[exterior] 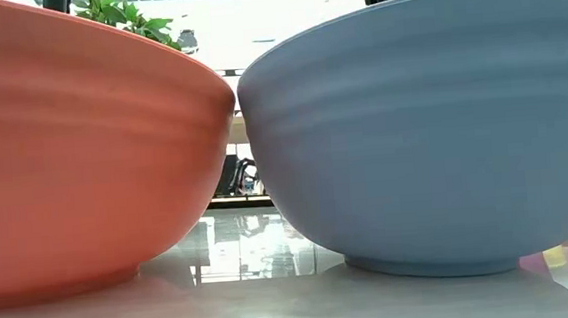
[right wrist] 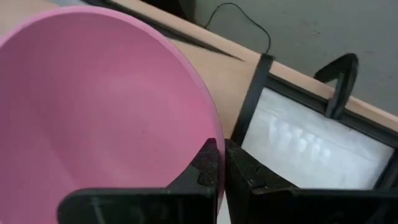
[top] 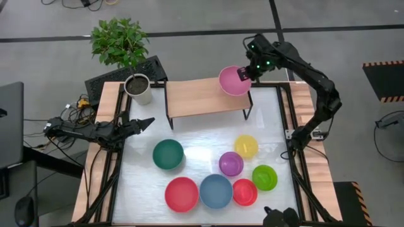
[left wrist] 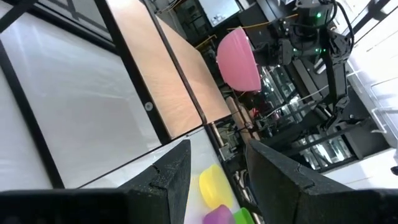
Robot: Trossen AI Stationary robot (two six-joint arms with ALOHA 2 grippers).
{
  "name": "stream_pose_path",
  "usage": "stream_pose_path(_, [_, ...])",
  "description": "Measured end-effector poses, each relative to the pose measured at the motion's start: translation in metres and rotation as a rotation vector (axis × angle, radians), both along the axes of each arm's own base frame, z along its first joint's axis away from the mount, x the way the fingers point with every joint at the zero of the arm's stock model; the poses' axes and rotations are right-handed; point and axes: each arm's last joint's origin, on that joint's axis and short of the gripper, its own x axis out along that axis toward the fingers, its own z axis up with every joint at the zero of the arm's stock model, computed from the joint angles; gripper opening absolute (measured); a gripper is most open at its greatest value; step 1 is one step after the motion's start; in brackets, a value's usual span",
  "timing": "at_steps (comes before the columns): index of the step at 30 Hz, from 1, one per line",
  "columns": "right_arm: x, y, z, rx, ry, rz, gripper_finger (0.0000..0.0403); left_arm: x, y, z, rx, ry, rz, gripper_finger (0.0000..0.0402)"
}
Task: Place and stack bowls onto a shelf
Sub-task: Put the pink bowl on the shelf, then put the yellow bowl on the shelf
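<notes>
Pink bowl (top: 233,81), smooth, round; right gripper (right wrist: 222,163) pinching rim.

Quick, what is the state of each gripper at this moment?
Left gripper: jaws open, holding nothing, at the table's left edge.
Right gripper: jaws shut on the rim of the pink bowl, at the shelf's right end.

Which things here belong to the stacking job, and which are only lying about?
Job: pink bowl in right gripper, shelf, dark green bowl, large red bowl, blue bowl.
Lying about: potted plant, white pot, cables.
</notes>
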Motion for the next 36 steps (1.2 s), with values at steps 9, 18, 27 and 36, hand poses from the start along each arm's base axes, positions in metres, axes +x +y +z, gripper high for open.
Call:
stream_pose_path(9, [0.011, 0.002, -0.030, 0.047, -0.033, 0.074, 0.0027, 0.000, 0.000, 0.000, 0.000, 0.001, 0.008, 0.0140])
stream_pose_path(18, [0.002, -0.003, -0.032, 0.068, -0.015, 0.021, 0.0027, 0.000, 0.001, 0.000, 0.001, 0.001, 0.032, 0.0140])
stream_pose_path(27, [0.000, -0.003, -0.033, 0.037, 0.029, 0.021, 0.0082, -0.001, 0.001, 0.000, 0.001, 0.001, 0.052, 0.0140])
stream_pose_path(36, [0.000, -0.005, -0.026, -0.006, 0.000, 0.033, 0.0167, -0.001, 0.001, -0.002, 0.009, 0.023, 0.053, 0.0140])
